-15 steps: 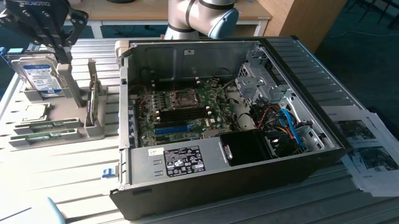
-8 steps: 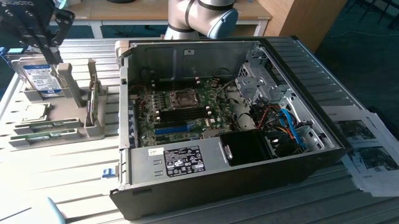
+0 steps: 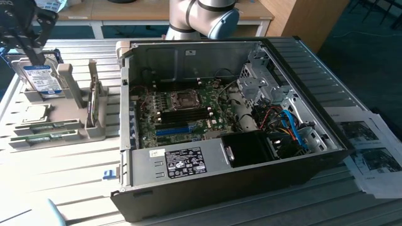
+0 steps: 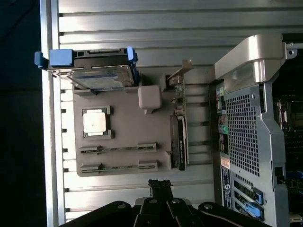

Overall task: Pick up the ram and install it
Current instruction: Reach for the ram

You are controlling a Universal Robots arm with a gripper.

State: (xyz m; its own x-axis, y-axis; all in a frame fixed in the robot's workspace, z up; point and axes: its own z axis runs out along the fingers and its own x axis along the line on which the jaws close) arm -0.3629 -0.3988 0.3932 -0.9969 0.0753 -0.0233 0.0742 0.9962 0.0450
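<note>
Two ram sticks, thin green boards, lie side by side in slots of a grey holder tray (image 3: 66, 113): one ram stick (image 3: 49, 126) and a second ram stick (image 3: 44, 138). The wrist view shows the same pair, a ram stick (image 4: 118, 148) and the other ram stick (image 4: 118, 167). My gripper (image 3: 39, 57) hangs above the tray at the exterior view's far left, over the ram stick end. Seen from the wrist, the gripper (image 4: 159, 185) has its fingers together with nothing between them, well above the tray and just off its edge beside the ram sticks.
The tray also carries a blue-framed hard drive (image 3: 43, 80), a square silver processor (image 3: 35, 113) and an upright expansion card (image 3: 93, 101). An open computer case (image 3: 301, 70) with its motherboard (image 3: 182, 110) lies to the exterior view's right. Papers (image 3: 370, 150) lie beyond it.
</note>
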